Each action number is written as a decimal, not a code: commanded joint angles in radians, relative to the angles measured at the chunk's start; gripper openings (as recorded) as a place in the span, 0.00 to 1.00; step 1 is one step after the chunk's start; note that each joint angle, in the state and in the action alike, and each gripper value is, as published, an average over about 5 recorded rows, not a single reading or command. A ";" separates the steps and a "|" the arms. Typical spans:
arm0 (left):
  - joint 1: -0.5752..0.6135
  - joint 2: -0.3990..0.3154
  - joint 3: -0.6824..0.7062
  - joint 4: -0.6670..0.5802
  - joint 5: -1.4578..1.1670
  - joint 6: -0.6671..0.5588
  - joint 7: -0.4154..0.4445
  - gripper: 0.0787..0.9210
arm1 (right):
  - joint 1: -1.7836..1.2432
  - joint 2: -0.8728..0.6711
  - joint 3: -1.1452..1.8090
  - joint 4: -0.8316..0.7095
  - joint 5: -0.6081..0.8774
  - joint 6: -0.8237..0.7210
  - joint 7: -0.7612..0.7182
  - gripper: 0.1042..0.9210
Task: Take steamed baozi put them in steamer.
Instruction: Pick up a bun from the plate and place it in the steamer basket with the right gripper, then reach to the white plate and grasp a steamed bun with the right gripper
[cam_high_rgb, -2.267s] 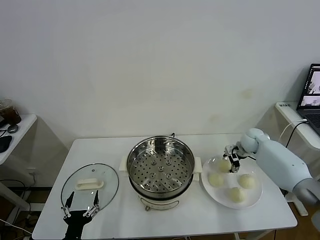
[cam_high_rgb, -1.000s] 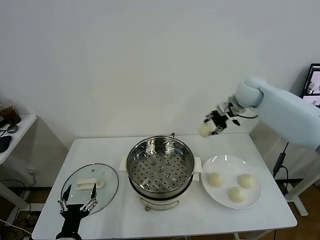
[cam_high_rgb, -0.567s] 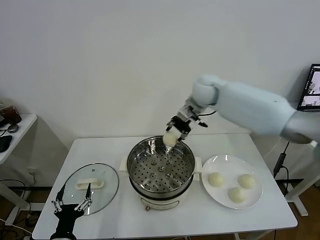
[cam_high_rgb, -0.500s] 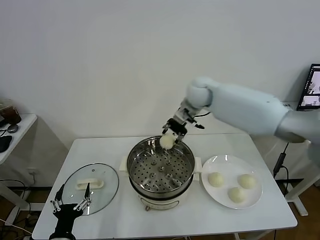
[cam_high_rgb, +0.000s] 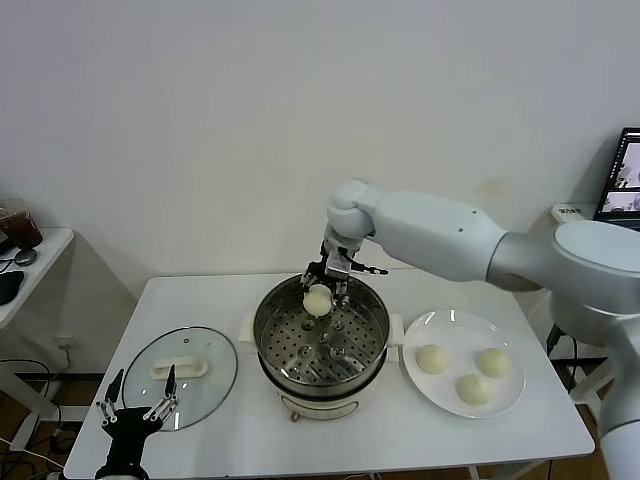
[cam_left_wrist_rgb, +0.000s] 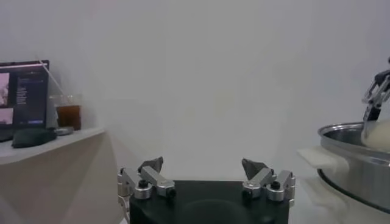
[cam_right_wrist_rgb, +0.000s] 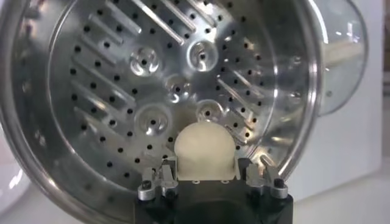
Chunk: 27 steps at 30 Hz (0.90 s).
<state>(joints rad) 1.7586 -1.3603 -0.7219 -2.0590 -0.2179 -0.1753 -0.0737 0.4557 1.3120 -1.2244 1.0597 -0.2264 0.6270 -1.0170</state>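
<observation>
At the near left table edge, beside the glass lid (cam_high_rgb: 180, 368), the left gripper (cam_high_rgb: 135, 407) waits with fingers spread wide. In the middle, the right gripper (cam_high_rgb: 325, 283) hangs over the steamer (cam_high_rgb: 321, 335), pinching one baozi (cam_high_rgb: 317, 299) above its perforated tray. On the right, three baozi (cam_high_rgb: 463, 372) remain on the white plate (cam_high_rgb: 415, 378).

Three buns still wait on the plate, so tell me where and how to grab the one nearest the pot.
Grip the bun nearest the pot across its round middle, coming straight down from above. It sits dome-up on the flat plate, apart from the other two buns, with nothing over it and room on both sides. It looks soft, so close gently. The right hand, over the pot with a bun, is the closer one.
</observation>
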 joint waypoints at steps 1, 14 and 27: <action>-0.003 0.001 -0.004 0.004 0.000 0.001 0.001 0.88 | -0.050 0.051 0.013 -0.065 -0.183 0.117 0.040 0.60; -0.005 0.004 -0.006 0.000 -0.001 0.000 0.001 0.88 | 0.017 0.003 0.011 0.021 -0.006 0.056 0.042 0.86; -0.008 0.021 -0.009 -0.030 -0.012 0.001 0.007 0.88 | 0.325 -0.461 -0.097 0.467 0.477 -0.839 -0.095 0.88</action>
<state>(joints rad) 1.7511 -1.3448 -0.7323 -2.0786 -0.2300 -0.1740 -0.0683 0.6236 1.1174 -1.2703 1.2799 -0.0034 0.3159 -1.0599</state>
